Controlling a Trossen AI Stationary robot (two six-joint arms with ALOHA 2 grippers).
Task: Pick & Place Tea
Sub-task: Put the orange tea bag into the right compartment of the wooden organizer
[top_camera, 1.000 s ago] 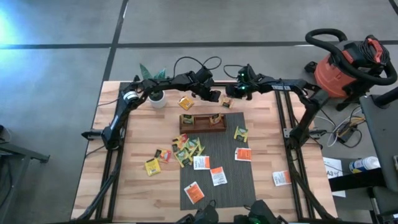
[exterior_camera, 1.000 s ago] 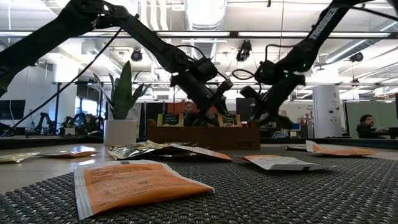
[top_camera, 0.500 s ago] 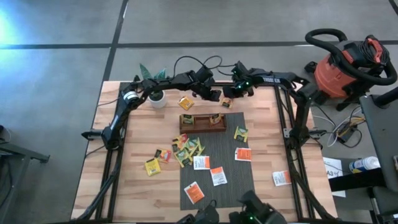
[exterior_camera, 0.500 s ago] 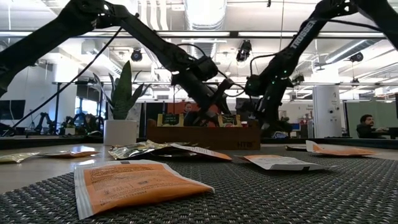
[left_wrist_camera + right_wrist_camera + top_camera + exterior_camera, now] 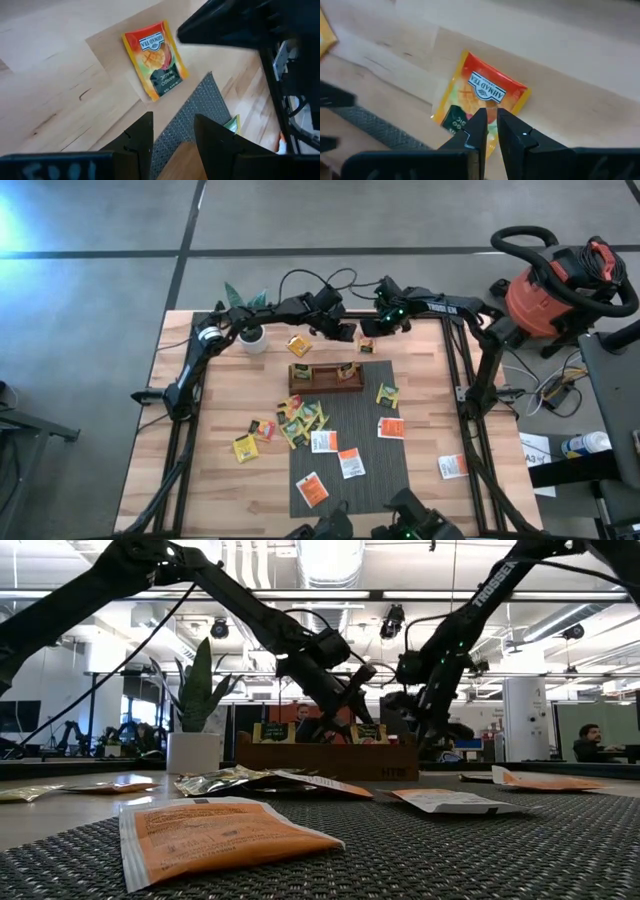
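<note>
Both arms reach to the far side of the bench (image 5: 220, 390). The right jaws (image 5: 490, 122) hang nearly closed on one orange-and-green tea sachet (image 5: 480, 100) — holding it. The left jaws (image 5: 172, 132) stand apart beside it, empty. On the grey mat (image 5: 365, 420) I count about four orange-and-white sachets (image 5: 391, 428). One more (image 5: 452, 466) lies off the mat, right. A wooden tray (image 5: 325, 377) holds two sachets upright.

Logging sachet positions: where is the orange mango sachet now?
High view: the mango sachet is held in the right tool's jaws at the table's far edge.
</note>
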